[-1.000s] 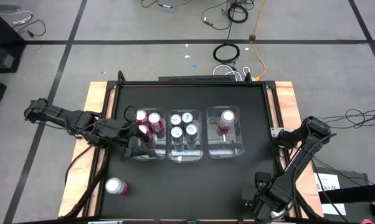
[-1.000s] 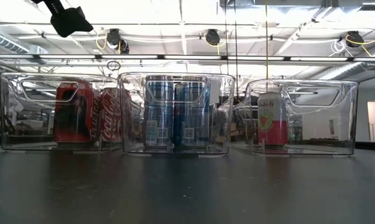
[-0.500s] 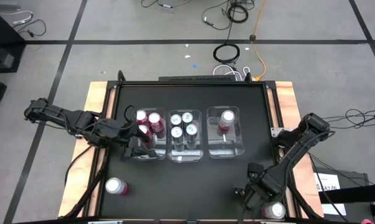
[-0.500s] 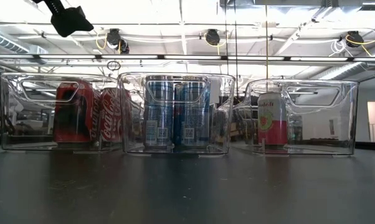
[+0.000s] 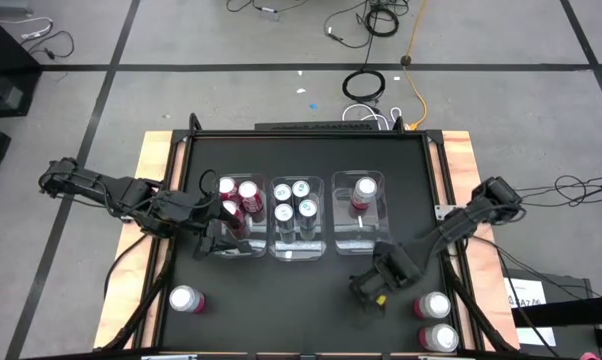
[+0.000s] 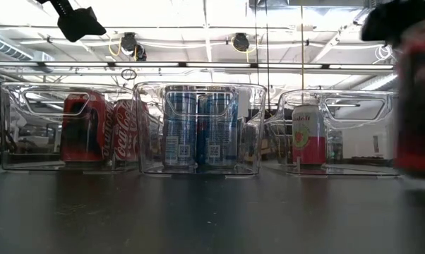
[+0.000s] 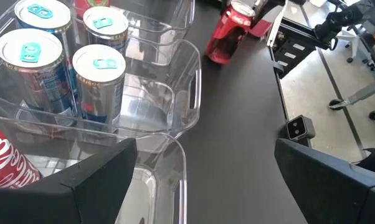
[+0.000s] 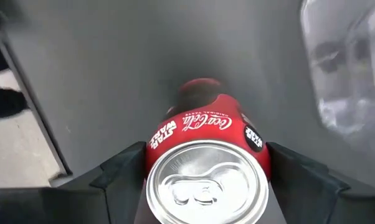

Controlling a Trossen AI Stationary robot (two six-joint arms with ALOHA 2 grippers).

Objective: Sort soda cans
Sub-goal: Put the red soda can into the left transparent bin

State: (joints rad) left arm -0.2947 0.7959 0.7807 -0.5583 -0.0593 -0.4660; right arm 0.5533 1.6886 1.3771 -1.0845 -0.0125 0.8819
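Observation:
Three clear bins stand in a row mid-table: the left bin (image 5: 231,245) holds red soda cans (image 5: 248,190), the middle one blue cans (image 5: 299,190), the right one a pink can (image 5: 364,187). My right gripper (image 5: 374,285) hangs near the right bin's near end, shut on a red soda can (image 8: 203,134), which also shows blurred in the low view (image 6: 417,99). My left gripper (image 7: 206,186) waits open over the left bin's near end (image 5: 218,238). Loose cans stand on their bases at the near left (image 5: 186,298) and near right (image 5: 434,305). My right gripper pinches the red can by its side wall just below the silver top (image 8: 151,163), one finger (image 8: 122,171) on each side. The fingers come from above, pointing down. The can hangs upright, lifted clear of the table.
A second loose can (image 5: 439,338) stands at the near right corner. The black tabletop (image 5: 301,290) lies open between the bins and the near edge. Wooden rails (image 5: 153,160) border the table left and right.
My right gripper has carried the red can from the near right corner toward the table's left and far side, up to the right bin, rising a little and rolling slightly. The can has entered the low view at its right. Two cans stay behind at the near right.

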